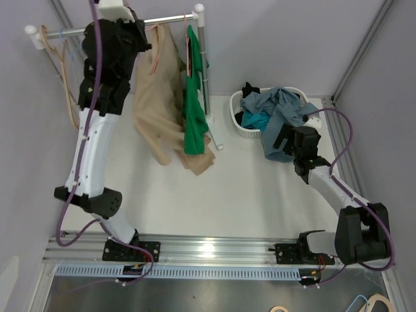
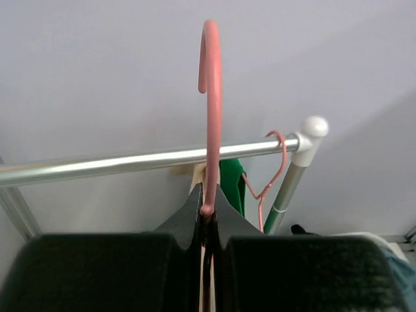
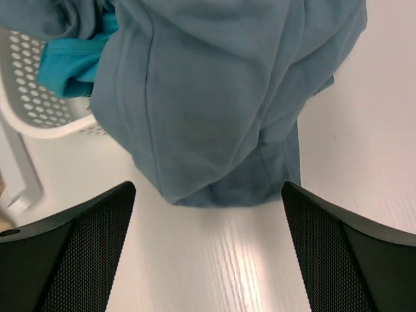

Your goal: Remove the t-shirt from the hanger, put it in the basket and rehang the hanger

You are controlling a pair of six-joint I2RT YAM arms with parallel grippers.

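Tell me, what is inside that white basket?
Crumpled clothes fill the white perforated plastic basket: a slate-blue garment spilling over its rim, a teal one, a black one. Its floor is hidden.

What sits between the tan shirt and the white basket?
A green shirt and the rack's upright post stand between the tan shirt and basket; the top view shows it.

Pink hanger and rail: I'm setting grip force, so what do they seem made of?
The pink hanger looks like coated wire or plastic: thin, smooth, evenly coloured. The rail looks like polished metal tubing, given its bright sheen.
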